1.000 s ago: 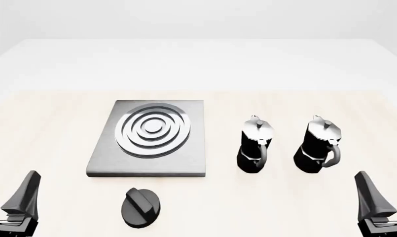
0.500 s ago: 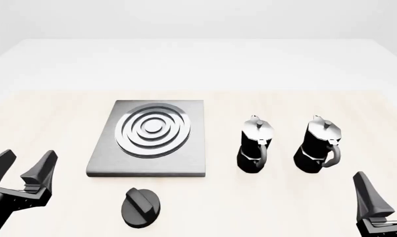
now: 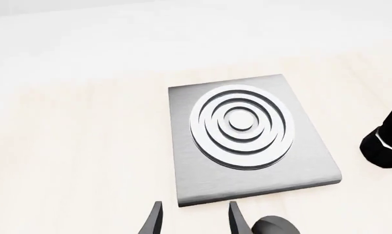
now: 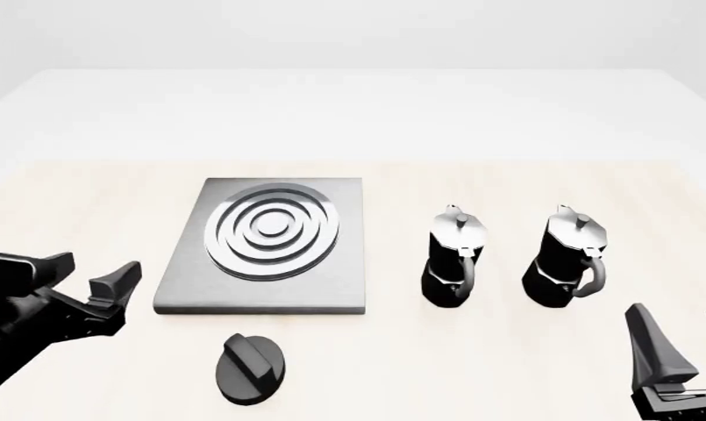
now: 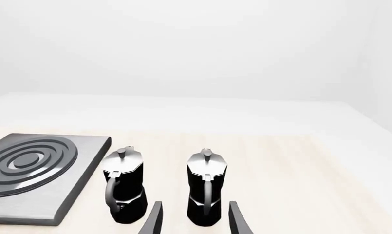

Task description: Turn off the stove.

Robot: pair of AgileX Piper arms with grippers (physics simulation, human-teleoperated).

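Observation:
The stove [image 4: 266, 241] is a flat grey metal slab with concentric silver burner rings, lying left of the table's middle. Its round black ridged knob [image 4: 251, 368] lies apart from it, on the table just in front of the slab's front edge. My left gripper [image 4: 96, 268] is open and empty, hovering left of the stove's front left corner and tilted toward it. The left wrist view shows the stove [image 3: 246, 137] ahead of the open fingers [image 3: 154, 222], with the knob [image 3: 273, 227] at the frame's edge. My right gripper [image 4: 685, 338] stands open and empty at the near right.
Two black-and-silver moka pots [image 4: 453, 257] [image 4: 566, 259] stand upright side by side, right of the stove. In the right wrist view they [image 5: 125, 191] [image 5: 206, 193] are just ahead of my right gripper [image 5: 194, 217], with the stove [image 5: 34, 171] beyond them to one side.
My left arm has risen from the near left corner and swung forward and right toward the stove's front left corner. The right arm has barely moved.

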